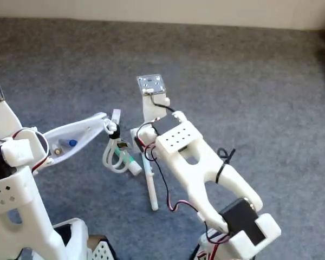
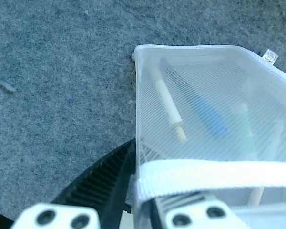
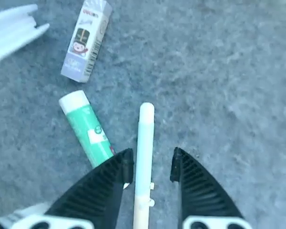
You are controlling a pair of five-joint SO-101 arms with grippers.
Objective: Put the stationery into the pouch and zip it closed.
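Observation:
A white mesh pouch (image 2: 205, 105) hangs from my left gripper (image 2: 138, 186), which is shut on its banded edge; a white pen and a blue pen show through the mesh. In the high view the pouch (image 1: 76, 138) slants up from the left gripper (image 1: 42, 154) toward the table's middle. My right gripper (image 3: 152, 153) is open low over the carpet, its fingers on either side of a pale pen (image 3: 145, 138) without touching it. A green glue stick (image 3: 88, 129) lies beside the pen and a small eraser box (image 3: 86, 40) lies farther off.
Grey carpet covers the table. In the high view the pen (image 1: 150, 187), glue stick (image 1: 128, 160) and eraser box (image 1: 115, 116) cluster between the arms, with a white looped strap (image 1: 109, 158) at the pouch's tip. Open carpet lies to the far right.

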